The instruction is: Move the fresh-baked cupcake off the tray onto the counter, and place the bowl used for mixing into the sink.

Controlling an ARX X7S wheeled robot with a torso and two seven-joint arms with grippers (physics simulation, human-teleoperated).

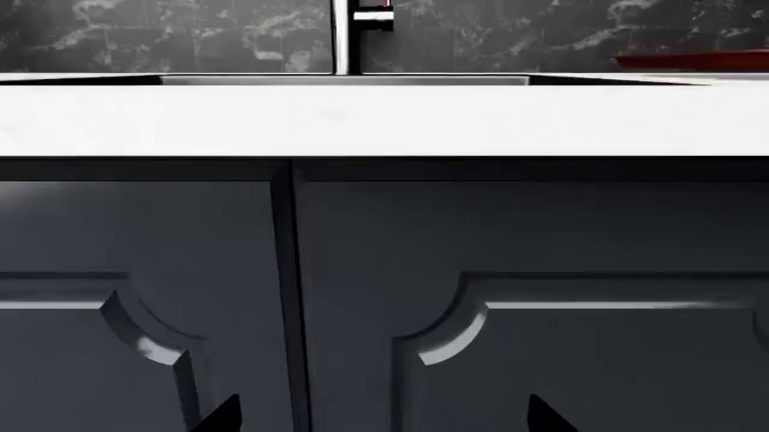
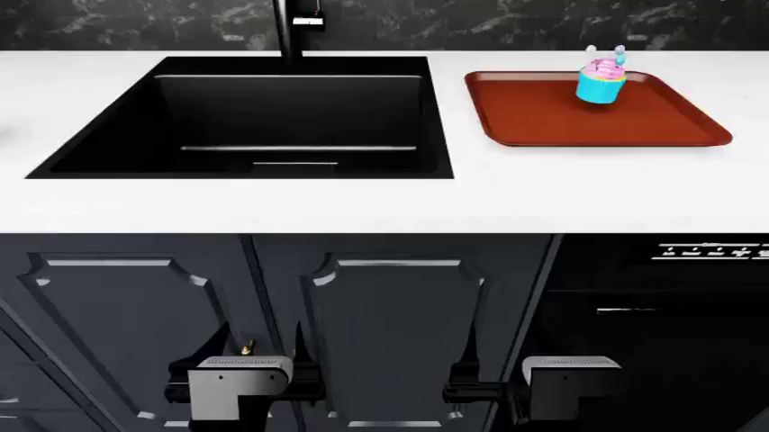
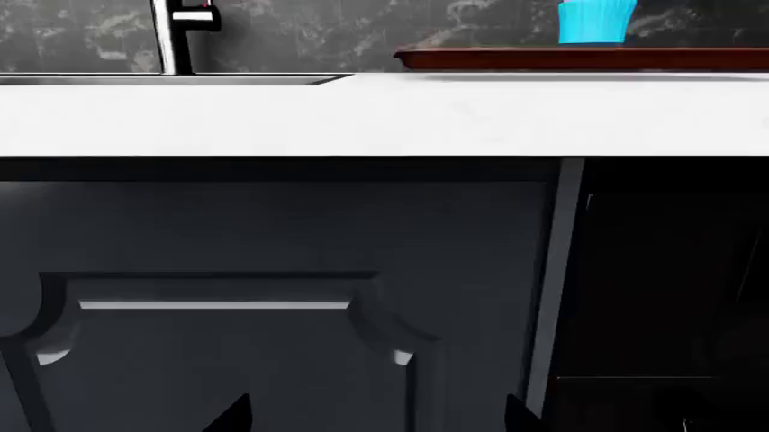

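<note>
White marble counter [image 2: 360, 202] carries everything here: on it, right of the sink [image 2: 258, 117], the cupcake [image 2: 601, 79] stands upright near the far edge of the tray [image 2: 673, 121]; no bowl shows. Both grippers hang low before the cabinet doors [image 2: 360, 324], well below it; the right gripper [image 2: 481, 382] is nearer, the left gripper [image 2: 258, 373] under the sink; both spread open, empty.

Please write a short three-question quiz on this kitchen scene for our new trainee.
1. True or false: the cupcake stands on the tray.
2. What lies in the sink? A) a bowl B) a cupcake C) nothing visible
3. On which side of the sink does the tray lie in the head view?

Key: 1 true; 2 C; 3 the right side, on the counter.
</note>
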